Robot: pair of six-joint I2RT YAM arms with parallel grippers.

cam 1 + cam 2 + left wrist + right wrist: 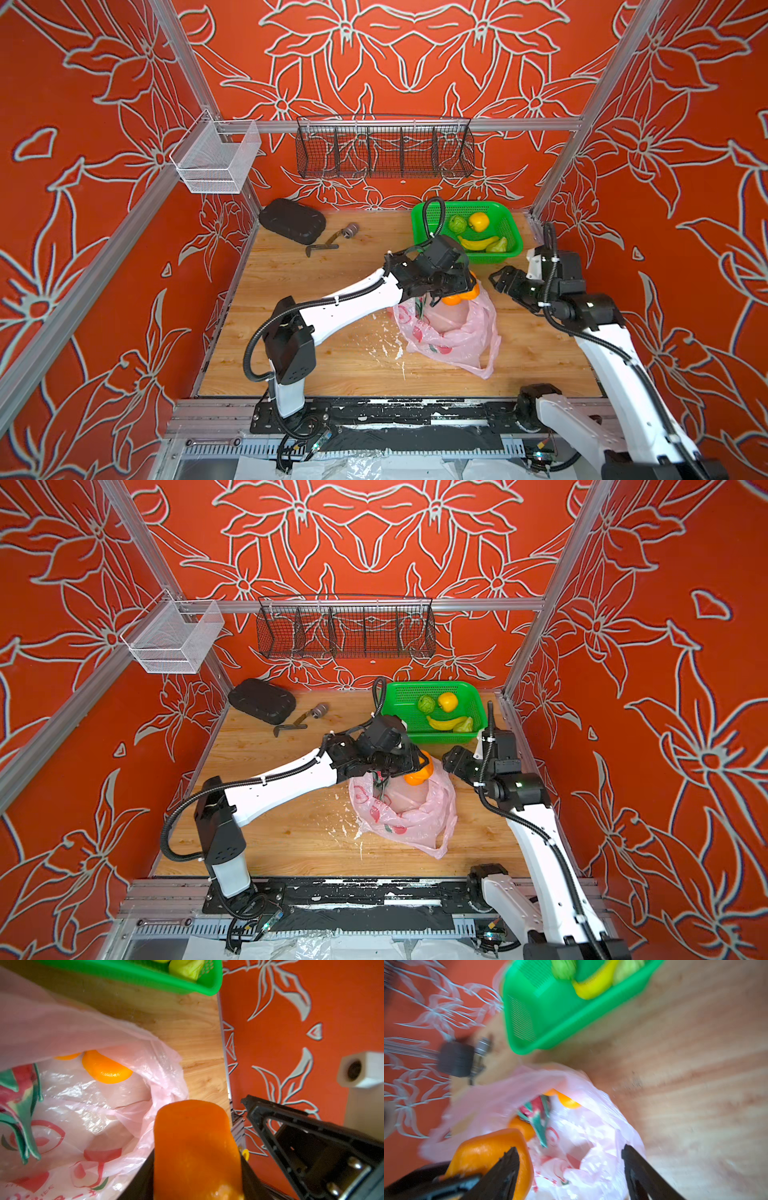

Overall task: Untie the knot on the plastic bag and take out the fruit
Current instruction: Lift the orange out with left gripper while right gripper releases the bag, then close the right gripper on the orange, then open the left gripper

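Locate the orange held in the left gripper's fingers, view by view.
In a top view: orange right of centre, over the plastic bag.
In a top view: orange likewise, just right of centre.
Left wrist: orange close up, beside the plastic bag's mouth.
Right wrist: orange close, blurred, beside the plastic bag's mouth.
Shared landmark: green basket.

Bare counter (316,353) lies left of and before the plastic bag (457,336); behind it, green basket (515,237), left gripper (463,284) with orange (195,1147), and right gripper (500,277) crowd the passage.
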